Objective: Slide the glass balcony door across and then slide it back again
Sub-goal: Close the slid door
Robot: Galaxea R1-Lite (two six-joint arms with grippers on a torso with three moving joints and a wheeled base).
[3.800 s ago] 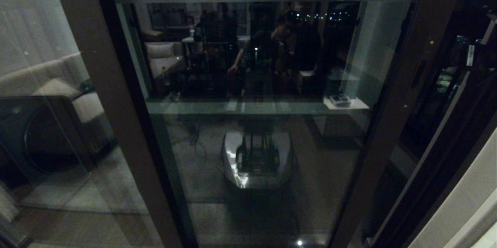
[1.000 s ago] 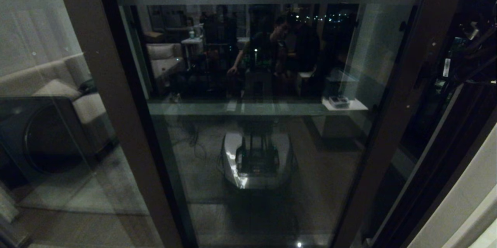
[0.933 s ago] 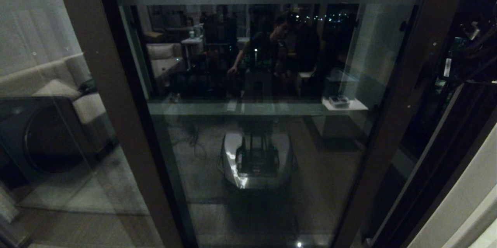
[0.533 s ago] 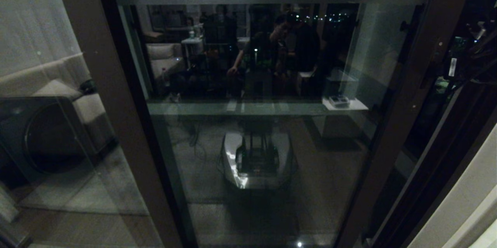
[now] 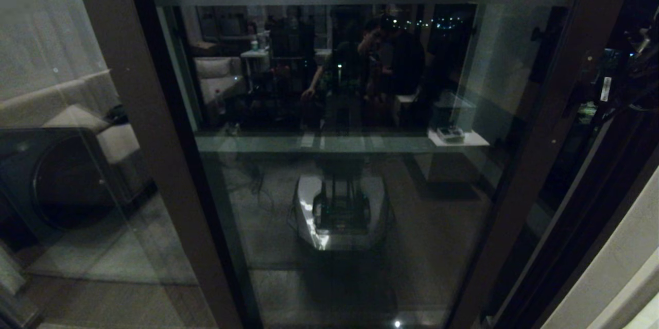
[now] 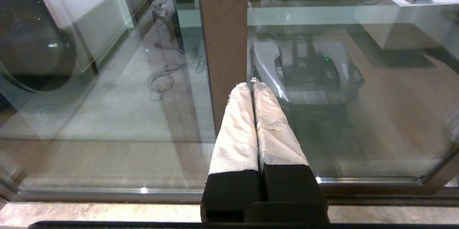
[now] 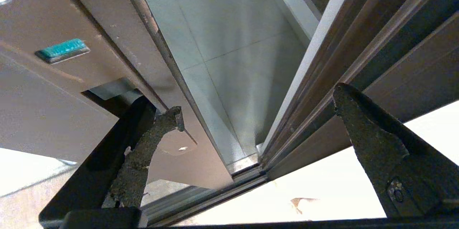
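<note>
Right wrist view: right claw (image 7: 256, 109) spread wide beside the glass balcony door (image 7: 75, 53) (left claw (image 6: 252, 89) closed).

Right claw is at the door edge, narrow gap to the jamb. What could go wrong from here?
1. Pinch: the right claw is open and straddles the narrow gap between the glass balcony door and the jamb; closing further could trap a finger.
2. Slip: only one worn fingertip sits by the handle recess, so it may slide off.
The left claw is shut and idle.
</note>
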